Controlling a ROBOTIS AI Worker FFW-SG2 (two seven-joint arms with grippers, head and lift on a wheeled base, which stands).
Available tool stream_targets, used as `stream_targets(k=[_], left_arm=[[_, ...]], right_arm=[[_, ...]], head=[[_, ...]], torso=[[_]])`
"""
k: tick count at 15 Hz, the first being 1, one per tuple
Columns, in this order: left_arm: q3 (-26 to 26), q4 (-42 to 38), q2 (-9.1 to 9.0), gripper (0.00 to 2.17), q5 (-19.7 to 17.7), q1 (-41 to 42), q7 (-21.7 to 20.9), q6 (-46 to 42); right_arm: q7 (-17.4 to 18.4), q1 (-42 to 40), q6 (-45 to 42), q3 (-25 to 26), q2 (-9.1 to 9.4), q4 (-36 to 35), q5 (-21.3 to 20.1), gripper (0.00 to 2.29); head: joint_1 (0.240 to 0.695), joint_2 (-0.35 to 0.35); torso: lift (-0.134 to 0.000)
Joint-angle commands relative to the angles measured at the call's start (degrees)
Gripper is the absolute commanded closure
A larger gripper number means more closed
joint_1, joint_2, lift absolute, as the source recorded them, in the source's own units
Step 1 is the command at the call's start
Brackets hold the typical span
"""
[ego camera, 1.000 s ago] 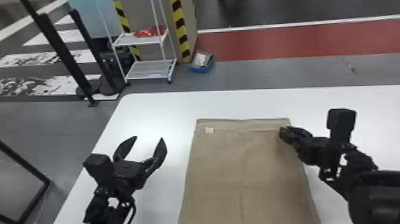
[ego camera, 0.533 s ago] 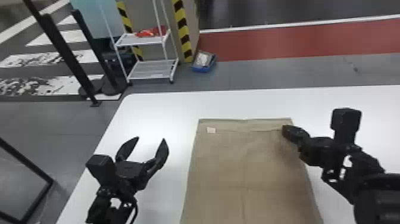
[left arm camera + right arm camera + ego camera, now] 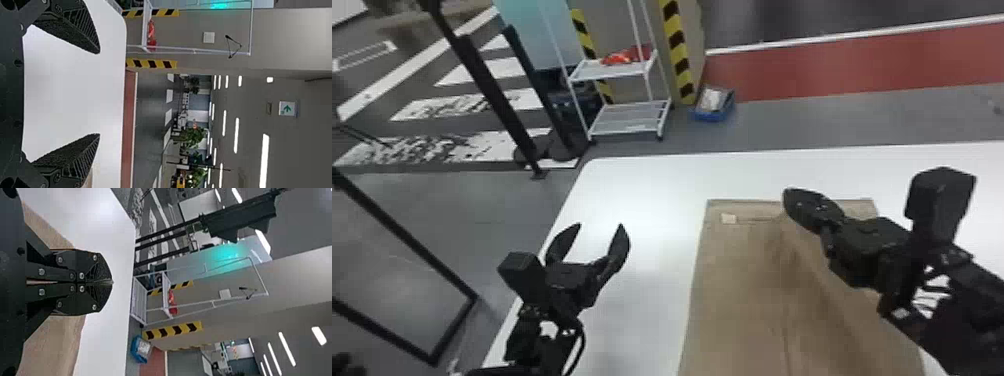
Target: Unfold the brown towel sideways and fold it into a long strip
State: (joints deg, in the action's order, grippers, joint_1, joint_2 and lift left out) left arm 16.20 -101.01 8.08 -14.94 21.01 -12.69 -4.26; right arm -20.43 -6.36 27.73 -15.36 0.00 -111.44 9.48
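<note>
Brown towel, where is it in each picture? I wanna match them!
Head view: brown towel, right of the middle.
Left wrist view: just a sliver beside one black finger.
Right wrist view: behind the right gripper, on both sides.
Shared landmark: white rack.

Out past the left fingers (image 3: pixel 619 247), a white rack (image 3: pixel 612 75) is standing on the grey floor (image 3: pixel 807 130), with something red (image 3: pixel 619 58) lying on its upper shelf. Yellow-and-black tape (image 3: pixel 677 55) is striping up beside it, and a blue bin (image 3: pixel 714 116) is sitting close by. Over to the left beyond those fingers, black posts (image 3: pixel 492 95) are rising. Past the right fingers (image 3: pixel 809 207), a red strip (image 3: pixel 857 65) is running across the floor, edged in white. A white table (image 3: pixel 657 190) is spreading beneath both pairs. Far ahead of the left fingers, ceiling lights (image 3: pixel 264 160) are glowing, and a green-arrow sign (image 3: pixel 287 108) is showing above distant plants (image 3: pixel 193 137).
</note>
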Motion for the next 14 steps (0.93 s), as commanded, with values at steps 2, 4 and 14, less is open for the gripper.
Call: stream_targets(k=[2,4,14], left_arm=[[6.0,0.0,-0.09,0.14,-0.5,-0.3,0.4,0.0],[9.0,0.2,-0.17,0.14,-1.8,-0.5,0.5,0.0],[9.9,-0.1,-0.09,0.14,-2.1,-0.4,0.0,0.4]], right_arm=[[-0.2,0.6,0.0,-8.6,0.05,-0.8,-1.2,1.36],[-0.1,1.9,0.4,-12.2,0.05,1.3,-2.1,1.36],[-6.4,7.0,0.9,-13.6,0.05,12.4,3.3,0.04]], head=[[0.695,0.35],[0.695,0.35],[0.695,0.35]], torso=[[-0.125],[-0.125],[-0.125]])
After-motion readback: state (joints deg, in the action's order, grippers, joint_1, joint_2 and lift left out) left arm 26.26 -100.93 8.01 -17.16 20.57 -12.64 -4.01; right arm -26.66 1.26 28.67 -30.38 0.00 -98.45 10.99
